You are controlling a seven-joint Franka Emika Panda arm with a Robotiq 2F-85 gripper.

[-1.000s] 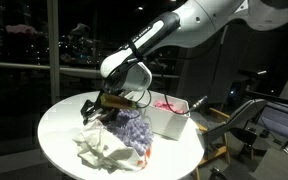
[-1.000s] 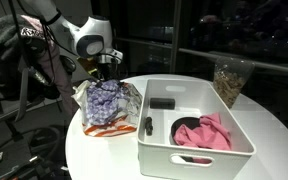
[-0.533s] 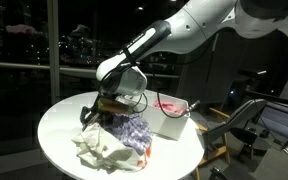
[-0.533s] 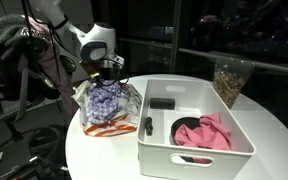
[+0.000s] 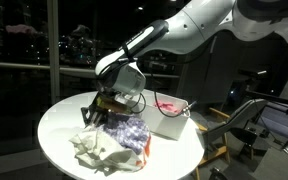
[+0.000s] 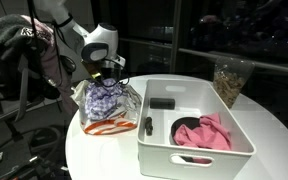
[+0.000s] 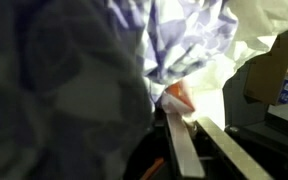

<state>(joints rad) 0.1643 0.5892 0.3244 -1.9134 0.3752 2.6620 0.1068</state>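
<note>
A crumpled pile lies on the round white table (image 5: 56, 128). It has a purple-and-white patterned piece on top and a white bag with orange-red stripes below. My gripper (image 5: 102, 110) is pressed down into the pile's far edge, as both exterior views show: gripper (image 6: 108, 76), pile (image 6: 108, 105). In the wrist view the patterned piece (image 7: 184, 40) fills the left and upper middle of the picture. The two fingers (image 7: 176, 145) converge on a white fold with an orange edge, so the gripper (image 7: 184, 113) is shut on the bag.
A white plastic bin (image 6: 194, 160) stands beside the pile. It holds a pink cloth (image 6: 204, 133), a black block (image 6: 163, 102) and a black pen-like item (image 6: 147, 125). A clear plastic bag (image 6: 230, 80) stands behind the bin. Dark windows and equipment surround the table.
The gripper has sunk slightly into the pile and its jaws have closed from wide open onto a fold of the bag. The pile has shifted a little.
</note>
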